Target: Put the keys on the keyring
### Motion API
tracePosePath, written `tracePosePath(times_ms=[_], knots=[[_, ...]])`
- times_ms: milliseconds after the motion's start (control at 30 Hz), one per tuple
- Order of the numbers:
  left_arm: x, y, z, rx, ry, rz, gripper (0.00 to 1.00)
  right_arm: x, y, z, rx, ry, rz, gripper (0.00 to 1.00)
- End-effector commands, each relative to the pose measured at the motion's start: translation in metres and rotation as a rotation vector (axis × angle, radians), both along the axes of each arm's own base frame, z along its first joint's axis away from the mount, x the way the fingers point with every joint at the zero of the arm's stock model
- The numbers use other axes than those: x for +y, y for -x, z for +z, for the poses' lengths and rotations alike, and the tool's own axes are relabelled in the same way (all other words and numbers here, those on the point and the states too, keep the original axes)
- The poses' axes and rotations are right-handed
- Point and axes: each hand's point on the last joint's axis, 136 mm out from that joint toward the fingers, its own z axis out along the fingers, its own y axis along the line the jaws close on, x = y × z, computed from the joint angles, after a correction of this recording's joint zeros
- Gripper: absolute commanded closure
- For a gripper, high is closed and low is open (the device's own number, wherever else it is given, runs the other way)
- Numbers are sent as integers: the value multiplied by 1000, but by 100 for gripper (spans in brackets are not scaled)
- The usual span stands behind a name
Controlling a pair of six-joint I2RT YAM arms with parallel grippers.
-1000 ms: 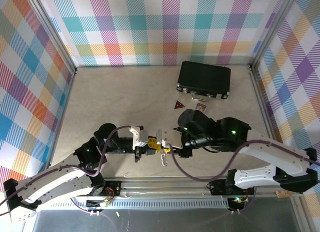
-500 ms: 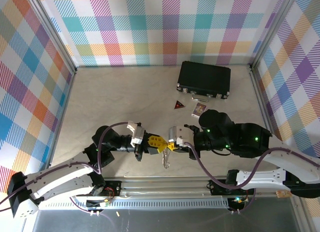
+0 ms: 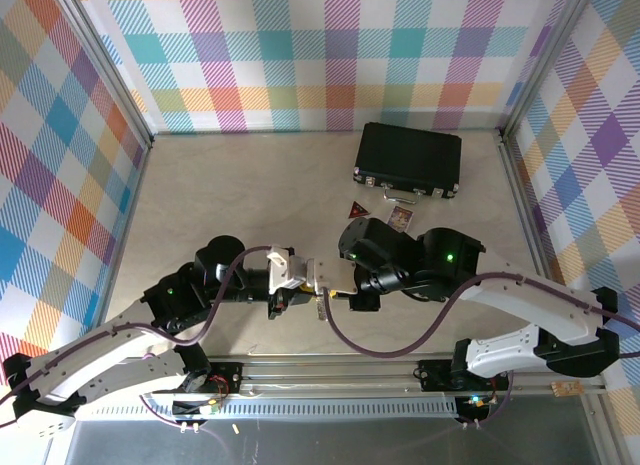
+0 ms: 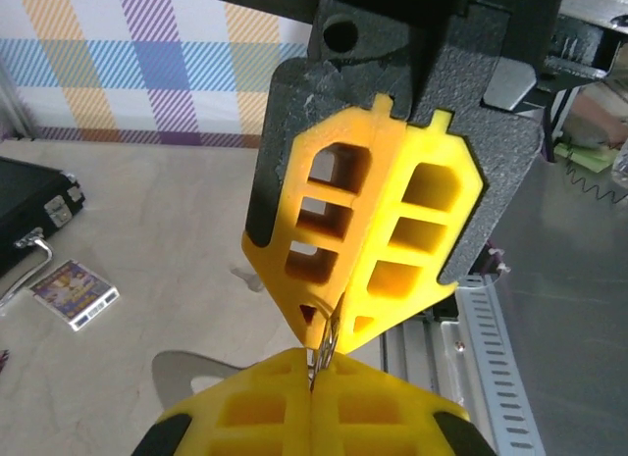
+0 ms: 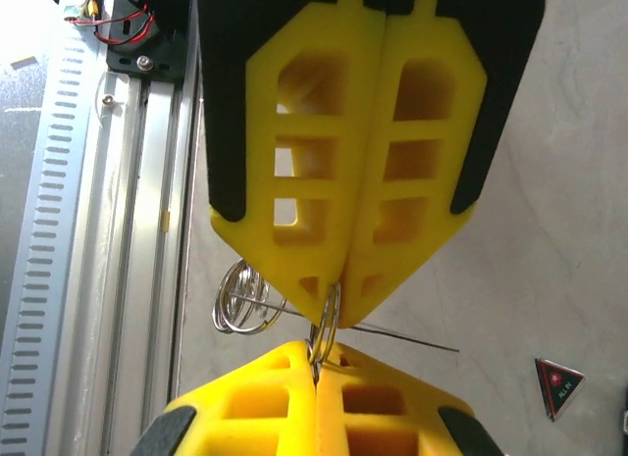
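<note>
A: Where is the keyring (image 5: 331, 317)?

B: Up off the surface (image 3: 250, 195), near its front rail, between the two arms. The left end effector (image 4: 314, 380) and the right end effector (image 5: 316, 364) meet tip to tip. Each has its yellow fingers pressed together on the thin silvery wire. More silvery loops hang just beside the pinch.

A: How would it handle?

B: Probably light, springy and slick. Wire that thin could twist or slide out from between the pads, and the coils would likely spring shut once released.

A: So where should it be taken?

B: Likely flat across the wire at two points close together, as here, leaving the split end free for a key. Whether a key is on it cannot be told.
</note>
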Motion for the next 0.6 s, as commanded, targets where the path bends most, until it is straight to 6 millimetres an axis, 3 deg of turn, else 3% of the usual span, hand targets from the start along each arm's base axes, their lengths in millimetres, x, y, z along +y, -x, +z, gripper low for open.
tracePosePath(times_ms=[0, 167, 333, 467, 567], knots=[[-3, 6, 30, -70, 122, -27, 100, 13, 12, 16, 0, -79, 59, 100], [0, 35, 68, -74, 297, -170, 100, 17, 21, 45, 33, -281, 49, 92], [-5, 47, 84, -33, 432, -271, 100, 19, 28, 59, 62, -385, 61, 86], [-7, 51, 89, 9, 520, -321, 100, 15, 25, 66, 45, -411, 37, 88], [-7, 51, 92, 29, 575, -337, 100, 12, 24, 71, 29, -442, 32, 95]])
